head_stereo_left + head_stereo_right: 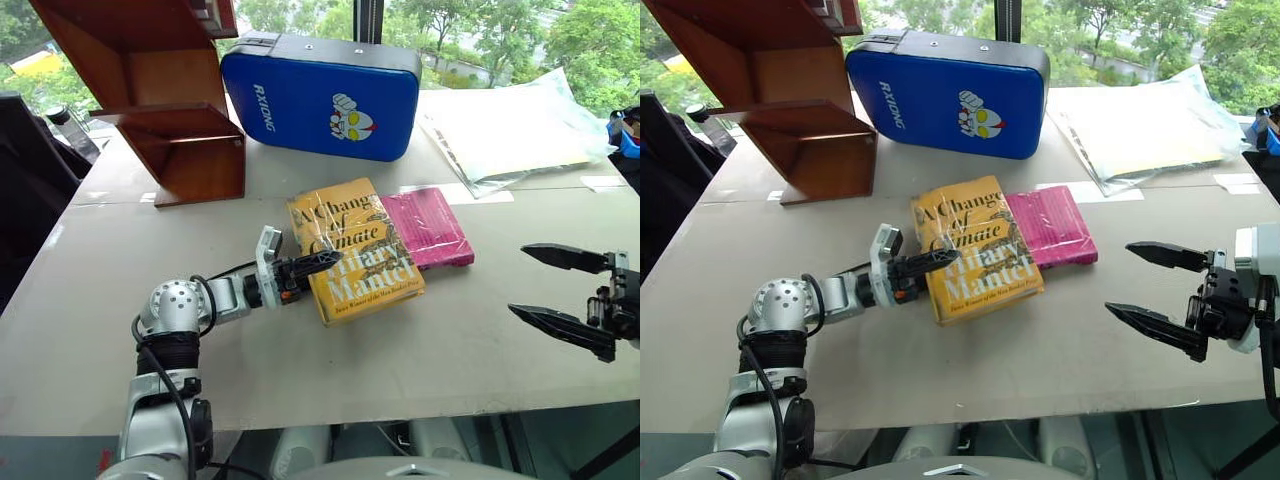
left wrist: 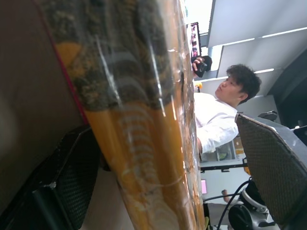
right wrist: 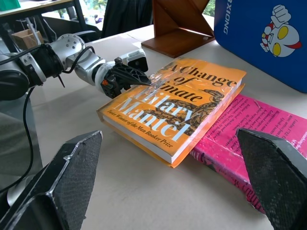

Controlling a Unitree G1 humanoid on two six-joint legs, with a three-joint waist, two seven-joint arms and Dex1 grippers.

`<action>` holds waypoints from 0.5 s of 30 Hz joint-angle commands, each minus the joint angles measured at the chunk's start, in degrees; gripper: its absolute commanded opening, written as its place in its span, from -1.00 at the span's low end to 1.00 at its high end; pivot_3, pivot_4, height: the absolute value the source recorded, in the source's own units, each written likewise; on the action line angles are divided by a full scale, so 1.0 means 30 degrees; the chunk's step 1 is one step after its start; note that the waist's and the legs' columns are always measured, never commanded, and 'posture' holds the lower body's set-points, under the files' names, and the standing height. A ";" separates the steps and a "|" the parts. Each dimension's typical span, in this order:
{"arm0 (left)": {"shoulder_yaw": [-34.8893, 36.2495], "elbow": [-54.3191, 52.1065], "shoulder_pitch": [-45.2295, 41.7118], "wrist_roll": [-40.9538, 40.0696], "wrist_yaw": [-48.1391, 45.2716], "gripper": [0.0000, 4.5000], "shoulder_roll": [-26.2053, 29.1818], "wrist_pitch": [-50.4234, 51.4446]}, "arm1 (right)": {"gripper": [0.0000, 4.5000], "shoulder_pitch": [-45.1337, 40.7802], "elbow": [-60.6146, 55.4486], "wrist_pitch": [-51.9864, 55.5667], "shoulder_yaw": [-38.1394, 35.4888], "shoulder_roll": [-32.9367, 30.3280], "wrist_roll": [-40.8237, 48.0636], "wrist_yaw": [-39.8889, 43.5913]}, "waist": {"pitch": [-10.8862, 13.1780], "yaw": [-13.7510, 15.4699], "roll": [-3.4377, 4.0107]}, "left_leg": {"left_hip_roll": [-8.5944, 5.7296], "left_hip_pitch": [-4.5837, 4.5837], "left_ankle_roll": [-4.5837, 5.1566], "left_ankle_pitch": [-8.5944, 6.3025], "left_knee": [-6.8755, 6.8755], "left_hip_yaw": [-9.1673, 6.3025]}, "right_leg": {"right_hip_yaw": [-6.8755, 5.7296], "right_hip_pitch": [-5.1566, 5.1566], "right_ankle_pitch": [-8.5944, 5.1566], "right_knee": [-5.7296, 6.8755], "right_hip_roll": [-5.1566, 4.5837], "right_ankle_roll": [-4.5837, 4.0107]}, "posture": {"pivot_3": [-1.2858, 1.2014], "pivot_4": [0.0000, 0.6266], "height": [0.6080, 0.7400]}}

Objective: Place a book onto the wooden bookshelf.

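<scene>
Right now the step in hand is the pickup: the yellow-orange book point(image 1: 353, 250) lies flat on the grey tabletop point(image 1: 420, 360), its far edge resting partly over a thinner pink book point(image 1: 430, 226) beside it. The left pincer point(image 1: 322, 262) reaches in level from the robot's left, and its black fingers straddle the near-left edge of the book, one finger point(image 3: 129, 75) lying over the cover near the lettering. The left wrist view shows the glossy cover running between the two fingers, so the pincer is around the edge, yet it looks not fully clamped; whether it presses the cover firmly cannot be told.

The right pincer point(image 1: 1160, 290) hangs off to the robot's right, well apart from both books, its two pointed fingers spread wide and holding nothing.

The wooden bookshelf point(image 1: 170, 110) stands at the far left of the tabletop, just beside a blue padded case point(image 1: 320, 95), and its open compartments face the robot. A person in a white shirt point(image 2: 213, 122) sits in the background of the left wrist view.

The next move probably calls for the left pincer to close firmly, lift the book clear of the pink one, then carry it back and left to a shelf compartment. The glossy wrapping may slip.
</scene>
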 commanded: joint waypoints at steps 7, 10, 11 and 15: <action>0.2406 -0.1797 0.0758 -0.2162 0.1052 -0.84 -0.0487 0.2322 | 1.00 -0.0688 0.0051 -0.0411 -0.0195 -0.1026 0.1061 -0.0168 | 0.0007 0.0083 -0.0011 | 0.0002 -0.0015 -0.0001 -0.0001 -0.0001 -0.0003 | -0.0001 -0.0006 -0.0003 -0.0014 -0.0018 -0.0011 | 0.03 -0.52 1.00; 0.3568 -0.3256 0.1357 -0.3720 0.1919 -0.87 -0.0634 0.2669 | 1.00 -0.1172 0.0403 -0.0576 0.0357 -0.1107 0.0937 -0.0103 | 0.0011 0.0088 -0.0016 | 0.0006 -0.0031 -0.0002 -0.0001 -0.0002 -0.0003 | 0.0022 -0.0027 -0.0005 -0.0016 -0.0035 -0.0012 | 0.03 -0.52 1.00; 0.3945 -0.3912 0.1555 -0.4330 0.2285 -0.87 -0.0691 0.2544 | 1.00 -0.1389 0.0545 -0.0659 0.0590 -0.1103 0.0879 -0.0085 | 0.0013 0.0099 -0.0020 | 0.0007 -0.0043 -0.0002 -0.0001 -0.0002 -0.0020 | 0.0034 -0.0028 -0.0004 -0.0021 -0.0043 -0.0013 | 0.03 -0.52 1.00; 0.4770 -0.6389 0.2143 -0.6936 0.4074 -0.87 -0.0574 0.1502 | 1.00 -0.2395 0.1127 -0.0925 0.1507 -0.1090 0.0679 -0.0004 | 0.0021 0.0149 -0.0033 | 0.0001 -0.0072 -0.0002 -0.0001 0.0002 -0.0038 | 0.0010 -0.0037 0.0015 -0.0034 -0.0153 -0.0044 | 0.03 -0.52 1.00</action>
